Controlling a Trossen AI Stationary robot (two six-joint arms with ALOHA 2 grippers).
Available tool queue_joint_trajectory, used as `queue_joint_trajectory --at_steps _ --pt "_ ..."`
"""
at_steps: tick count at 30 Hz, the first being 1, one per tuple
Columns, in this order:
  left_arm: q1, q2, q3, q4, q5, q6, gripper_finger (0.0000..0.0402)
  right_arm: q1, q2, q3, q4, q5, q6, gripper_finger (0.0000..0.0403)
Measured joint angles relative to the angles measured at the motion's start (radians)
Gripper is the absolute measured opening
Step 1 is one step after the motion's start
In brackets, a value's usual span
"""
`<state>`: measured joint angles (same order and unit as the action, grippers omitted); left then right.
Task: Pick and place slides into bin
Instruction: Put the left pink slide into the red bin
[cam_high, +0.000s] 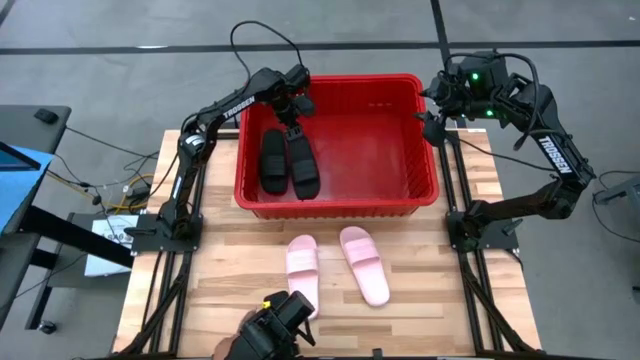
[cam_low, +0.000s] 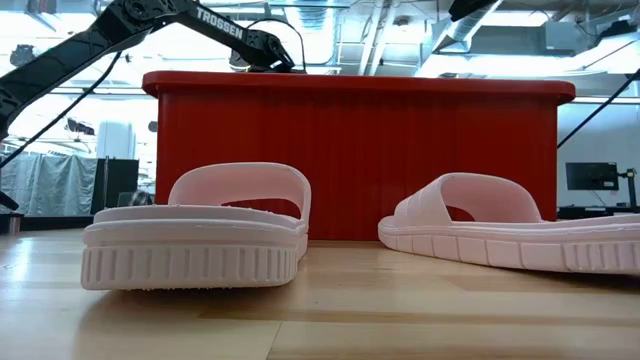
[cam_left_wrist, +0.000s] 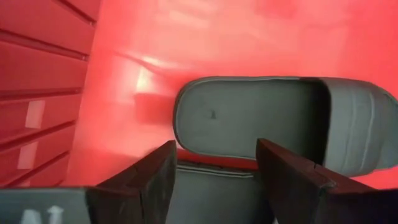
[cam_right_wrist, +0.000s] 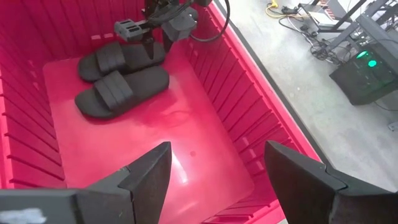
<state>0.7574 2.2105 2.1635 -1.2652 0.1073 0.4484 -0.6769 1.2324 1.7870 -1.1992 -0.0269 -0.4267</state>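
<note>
Left gripper (cam_high: 292, 128) hung inside bin (cam_high: 425, 190), fingers wide, above two black slides (cam_high: 288, 160). Right gripper (cam_high: 432, 108) waited wide at bin corner. Pink slides (cam_high: 335, 262) lay on table (cam_high: 480, 300).

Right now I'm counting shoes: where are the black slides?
In the high view, both black slides lie side by side in the red bin's left part, below the left hand.

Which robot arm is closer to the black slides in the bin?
Left. Its gripper hangs right over the black slides; the right gripper sits by the bin's opposite corner.
</note>
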Motion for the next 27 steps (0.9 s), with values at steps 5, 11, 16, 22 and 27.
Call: queue_joint_trajectory --at_steps 5,11,16,22,27 --pt "0.0 0.0 0.0 0.0 -0.031 0.0 0.0211 0.0 0.0 0.0 0.01 0.001 -0.016 0.0249" --pt "-0.003 0.0 0.0 -0.028 -0.125 -0.046 0.021 0.0 0.0 0.0 0.025 0.003 -0.027 0.0249" --pt "-0.003 -0.011 0.057 -0.081 -0.045 -0.087 0.0211 0.0 0.0 0.0 0.026 0.033 -0.027 0.0249" --pt "-0.019 -0.163 0.088 0.078 0.233 -0.132 0.0211 0.0 -0.004 0.0 0.026 0.035 -0.006 0.0249" --pt "-0.086 -0.318 0.089 0.27 0.19 -0.188 0.0211 0.0 -0.016 0.0 0.026 0.035 0.032 0.0249"
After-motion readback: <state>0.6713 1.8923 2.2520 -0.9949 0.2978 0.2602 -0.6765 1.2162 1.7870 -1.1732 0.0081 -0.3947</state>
